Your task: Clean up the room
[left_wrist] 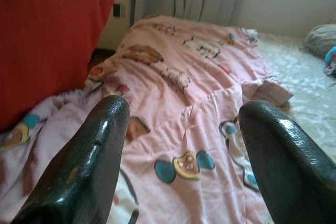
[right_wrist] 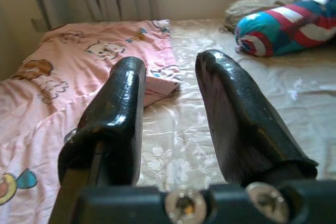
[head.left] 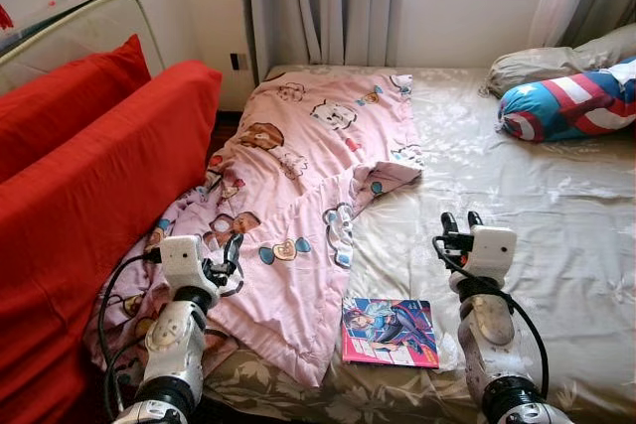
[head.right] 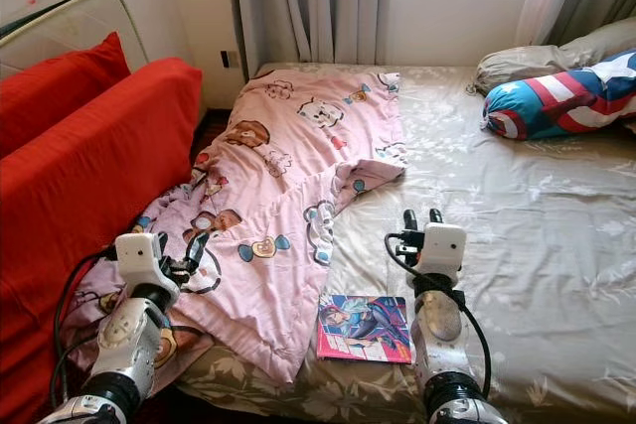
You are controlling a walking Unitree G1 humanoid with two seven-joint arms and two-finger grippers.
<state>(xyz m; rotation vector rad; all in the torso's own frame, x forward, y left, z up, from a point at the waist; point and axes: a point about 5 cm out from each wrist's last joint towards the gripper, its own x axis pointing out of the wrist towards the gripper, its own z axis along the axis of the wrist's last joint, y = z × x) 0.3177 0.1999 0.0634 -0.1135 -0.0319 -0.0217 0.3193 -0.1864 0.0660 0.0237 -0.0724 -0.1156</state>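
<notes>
A crumpled pink blanket (head.left: 298, 176) with cartoon prints covers the left half of the bed and hangs over its left edge. A colourful comic book (head.left: 390, 332) lies flat on the beige sheet (head.left: 517, 196) near the front edge, beside the blanket's hem. My left gripper (head.left: 227, 255) hovers open just above the blanket's near left part, with nothing between its fingers (left_wrist: 100, 145). My right gripper (head.left: 459, 220) is open over bare sheet, a little beyond and right of the book; its fingers (right_wrist: 231, 114) hold nothing.
A red sofa with cushions (head.left: 89, 176) runs close along the bed's left side. A round blue, red and white pillow (head.left: 566, 104) and a grey pillow (head.left: 556, 62) lie at the far right. Grey curtains (head.left: 323, 2) hang behind the bed.
</notes>
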